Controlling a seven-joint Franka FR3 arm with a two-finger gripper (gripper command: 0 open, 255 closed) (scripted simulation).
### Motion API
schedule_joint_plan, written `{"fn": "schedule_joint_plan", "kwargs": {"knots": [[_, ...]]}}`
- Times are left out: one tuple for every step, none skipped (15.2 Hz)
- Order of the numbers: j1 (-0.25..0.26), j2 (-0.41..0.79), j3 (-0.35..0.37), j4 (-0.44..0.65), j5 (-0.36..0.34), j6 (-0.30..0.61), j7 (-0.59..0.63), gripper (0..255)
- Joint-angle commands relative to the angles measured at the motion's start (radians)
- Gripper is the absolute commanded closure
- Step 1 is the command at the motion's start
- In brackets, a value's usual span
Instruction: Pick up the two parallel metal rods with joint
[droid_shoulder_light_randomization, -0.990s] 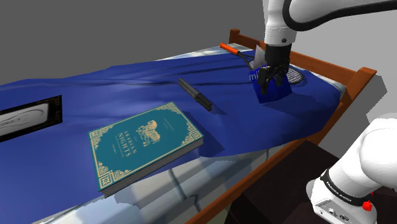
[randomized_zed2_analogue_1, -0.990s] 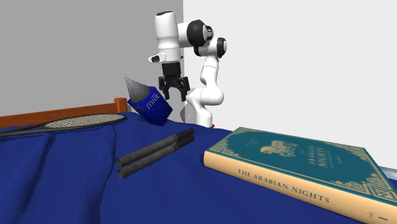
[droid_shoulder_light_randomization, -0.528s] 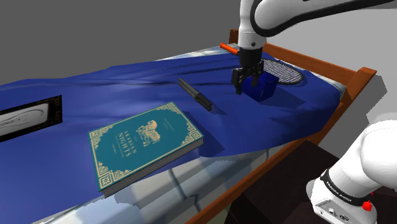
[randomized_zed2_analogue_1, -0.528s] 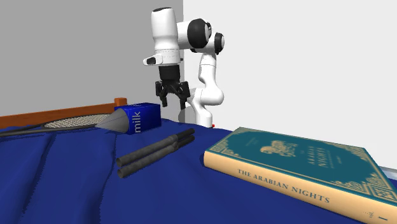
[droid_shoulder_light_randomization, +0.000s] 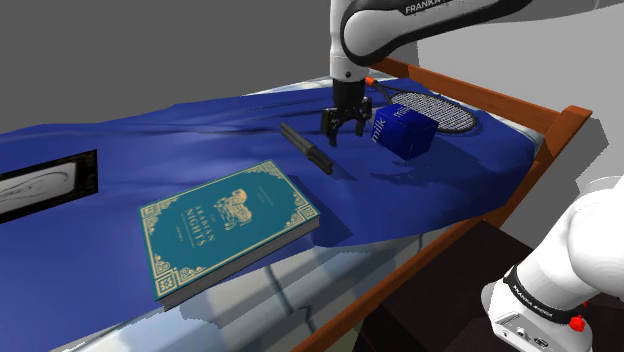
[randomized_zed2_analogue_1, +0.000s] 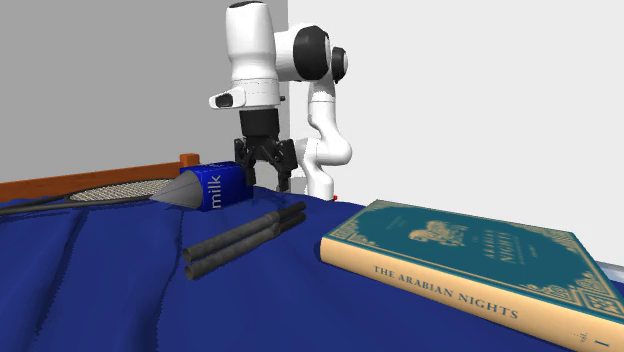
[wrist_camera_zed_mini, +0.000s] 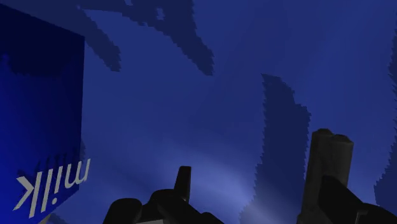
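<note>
Shoulder view: gripper, jaws spread and empty, hovers over blue bedcover beside milk carton lying on its side. Paired dark rods lie mid-bed, toward far edge, just beside gripper. Best approach: centre above rods, jaws straddling both, descend straight, clear of carton

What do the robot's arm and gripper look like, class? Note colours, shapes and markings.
The white arm has smooth, rounded links with dark joints. One link carries dark FRANKA lettering; a black band with white lettering rings a lower link. The all-black gripper ends in two slim fingers.
</note>
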Motion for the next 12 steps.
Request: {"fn": "schedule_joint_plan", "kwargs": {"knots": [[0.009, 0.073, 0.010, 0.074, -0.006, 0.010, 0.026, 0], [0.013, 0.109, 0.013, 0.112, -0.010, 0.013, 0.037, 0], [0.018, 0.145, 0.016, 0.152, -0.014, 0.014, 0.048, 0], [0.023, 0.182, 0.019, 0.194, -0.018, 0.015, 0.059, 0], [0.028, 0.218, 0.022, 0.237, -0.023, 0.013, 0.070, 0], [0.034, 0.256, 0.023, 0.282, -0.028, 0.011, 0.080, 0], [0.040, 0.294, 0.025, 0.330, -0.034, 0.006, 0.090, 0], [0.046, 0.333, 0.026, 0.379, -0.039, 0.001, 0.100, 0], [0.048, 0.343, 0.026, 0.392, -0.040, -0.001, 0.102, 0], [0.048, 0.345, 0.026, 0.382, -0.041, 0.011, 0.102, 0], [0.048, 0.347, 0.025, 0.371, -0.041, 0.024, 0.102, 0], [0.048, 0.350, 0.025, 0.361, -0.041, 0.036, 0.102, 0]]}}
